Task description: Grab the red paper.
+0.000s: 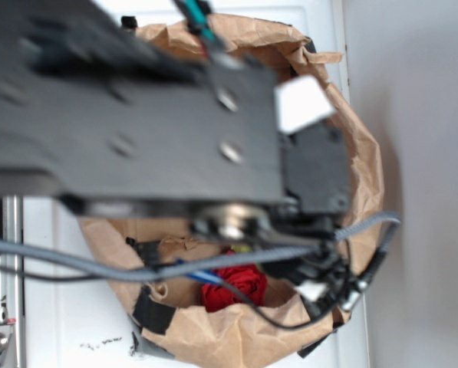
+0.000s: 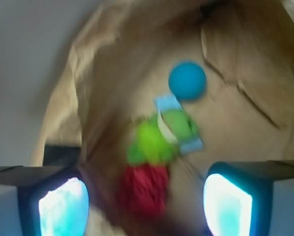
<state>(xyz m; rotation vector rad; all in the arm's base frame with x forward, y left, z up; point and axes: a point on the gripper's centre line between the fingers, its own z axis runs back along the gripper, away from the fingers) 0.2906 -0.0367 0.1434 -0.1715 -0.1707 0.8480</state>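
One claw [image 2: 146, 199] spread wide above red paper [image 2: 144, 189], inside brown bag [image 2: 245, 132]; no legible writing

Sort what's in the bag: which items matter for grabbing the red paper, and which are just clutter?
Job:
- red paper, low in the wrist view, between the two fingers
- gripper, open, above it

Lying about:
- green plush frog, touching the paper's far side
- blue ball, apart from it
- brown paper bag, holding all three
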